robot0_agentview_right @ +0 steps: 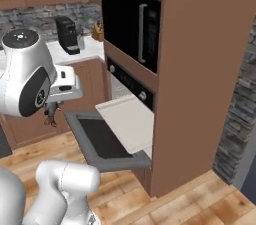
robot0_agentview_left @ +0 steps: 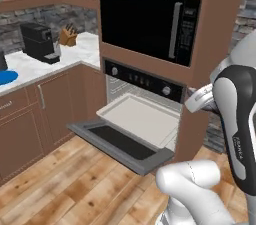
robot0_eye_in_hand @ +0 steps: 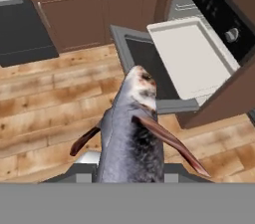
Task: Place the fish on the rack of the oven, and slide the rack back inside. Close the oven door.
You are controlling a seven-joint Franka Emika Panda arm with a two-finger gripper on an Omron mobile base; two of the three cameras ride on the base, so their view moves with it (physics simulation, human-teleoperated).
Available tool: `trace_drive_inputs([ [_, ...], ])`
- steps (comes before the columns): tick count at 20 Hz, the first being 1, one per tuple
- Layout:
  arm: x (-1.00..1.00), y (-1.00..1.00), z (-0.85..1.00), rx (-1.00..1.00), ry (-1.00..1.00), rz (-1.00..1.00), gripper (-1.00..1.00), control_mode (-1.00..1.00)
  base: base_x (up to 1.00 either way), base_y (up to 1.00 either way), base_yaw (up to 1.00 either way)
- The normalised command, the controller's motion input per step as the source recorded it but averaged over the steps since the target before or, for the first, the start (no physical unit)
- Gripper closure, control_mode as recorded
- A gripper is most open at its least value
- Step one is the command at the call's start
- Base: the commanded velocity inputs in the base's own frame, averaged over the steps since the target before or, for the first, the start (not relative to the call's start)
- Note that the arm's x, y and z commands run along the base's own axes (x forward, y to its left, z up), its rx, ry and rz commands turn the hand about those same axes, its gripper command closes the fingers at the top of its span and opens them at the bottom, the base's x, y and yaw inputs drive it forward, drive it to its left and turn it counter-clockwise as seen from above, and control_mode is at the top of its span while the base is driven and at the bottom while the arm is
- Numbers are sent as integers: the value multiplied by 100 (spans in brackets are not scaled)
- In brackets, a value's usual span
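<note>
A grey-black fish (robot0_eye_in_hand: 132,133) with thin brownish fins fills the lower middle of the hand view, head pointing away, and my gripper (robot0_eye_in_hand: 129,168) is shut on it. In the right base view the fish (robot0_agentview_right: 50,114) hangs as a small dark shape under the hand, left of the oven and above the floor. The oven (robot0_agentview_left: 142,79) has its door (robot0_agentview_left: 122,144) folded down flat. The pale rack (robot0_agentview_left: 142,116) is pulled out over the door and lies bare. From the hand, the rack (robot0_eye_in_hand: 191,58) is ahead and to the right, beyond the door's edge (robot0_eye_in_hand: 144,63).
A black microwave (robot0_agentview_left: 147,21) sits above the oven in brown cabinetry. On the counter to the left stand a coffee machine (robot0_agentview_left: 39,42), a knife block (robot0_agentview_left: 67,35) and a blue plate (robot0_agentview_left: 6,77). Wooden floor (robot0_agentview_left: 75,189) spreads in front of the door.
</note>
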Motion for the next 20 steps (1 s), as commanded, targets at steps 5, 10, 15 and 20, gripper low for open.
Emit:
trace_drive_inputs([
  [5,0,0,0,0,0,0,100,100,-8,-14,-25],
  [10,0,0,0,0,0,0,100,100,12,-29,6],
  [15,0,0,0,0,0,0,100,100,4,-64,26],
  [20,0,0,0,0,0,0,100,100,10,-51,30],
])
